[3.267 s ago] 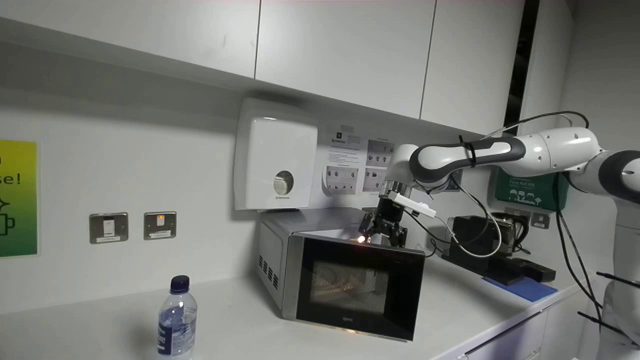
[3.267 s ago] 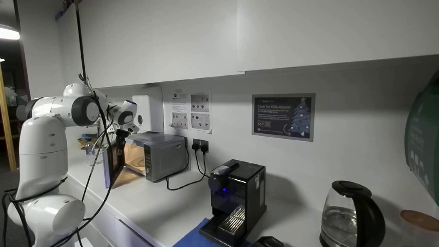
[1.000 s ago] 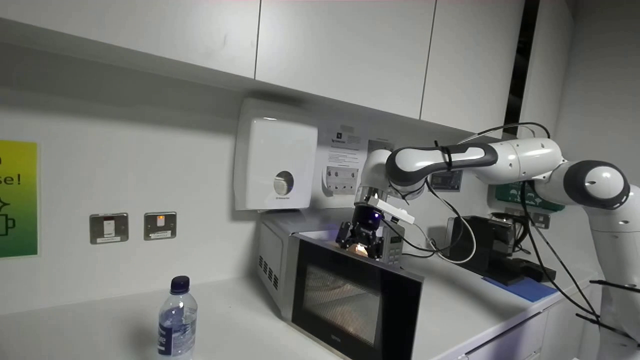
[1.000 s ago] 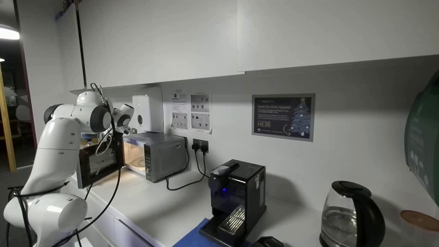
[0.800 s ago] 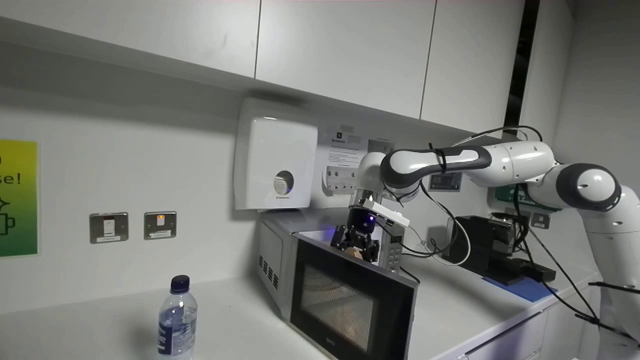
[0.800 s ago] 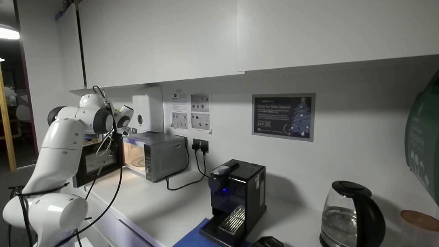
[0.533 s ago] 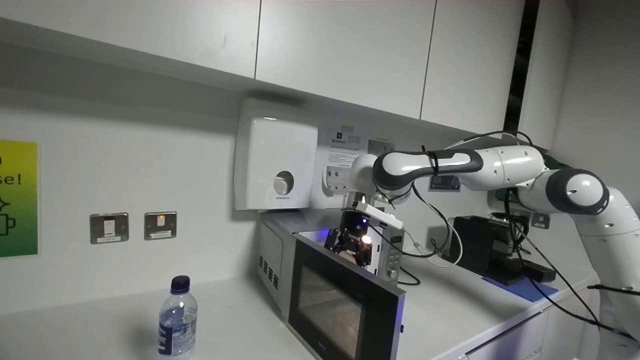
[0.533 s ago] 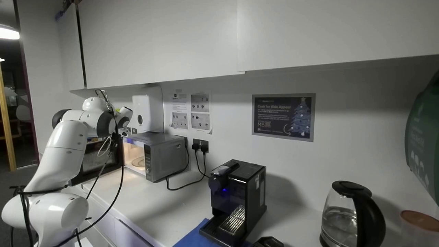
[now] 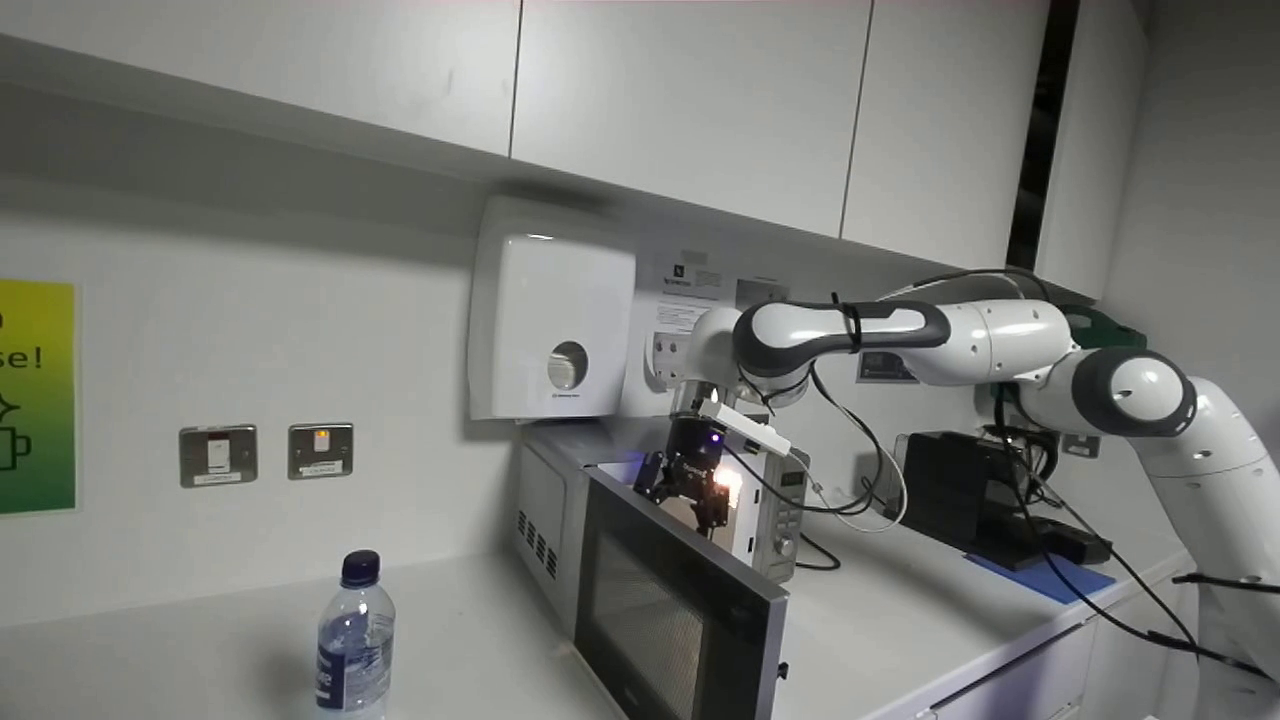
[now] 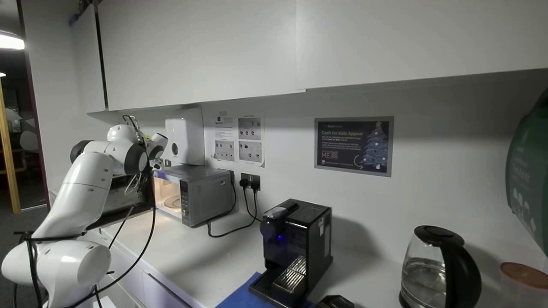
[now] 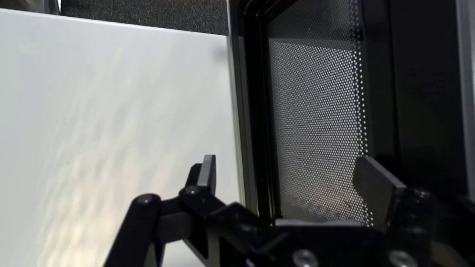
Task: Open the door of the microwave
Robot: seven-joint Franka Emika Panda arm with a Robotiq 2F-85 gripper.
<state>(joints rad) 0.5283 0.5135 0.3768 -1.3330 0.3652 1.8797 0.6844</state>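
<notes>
In both exterior views the door [image 9: 665, 605] is standing well out from the microwave [image 10: 209, 194], whose warm light is falling on the surface [image 10: 184, 252] in front, so I am judging the opening to be nearly done. The pincer [image 11: 286, 168] is hanging on the door's inner side, near the top rim [image 9: 690, 534], with its fingers [image 11: 376, 189] spread wide and holding nothing; whether a fingertip is touching the door, the views are leaving unclear. From its look, the door is probably behaving as a stiff, flat, fairly light panel with its hinges carrying the weight, so it is asking for a push along an arc rather than a lift. Its glossy glass is likely proving slippery to smooth fingers, and the perforated screen [image 11: 319, 133] on the inner face is calling for gentleness too, since a hard fingertip could be chipping one or denting the other. For pushing, the firm dark border [image 11: 423, 92] of the inner face, out towards the free edge [image 9: 777, 645], is offering the best leverage; pressing near the hinged side would be needing more force and might be dragging the whole microwave along the surface. For pinching, the top rim or that free edge is presenting a thickness the pincer should be managing to straddle, with the small dark hook [image 9: 783, 671] there being a spot to avoid. Any further swing is probably leading towards the side where the water bottle [image 9: 355, 640] is standing, well apart from the door.
</notes>
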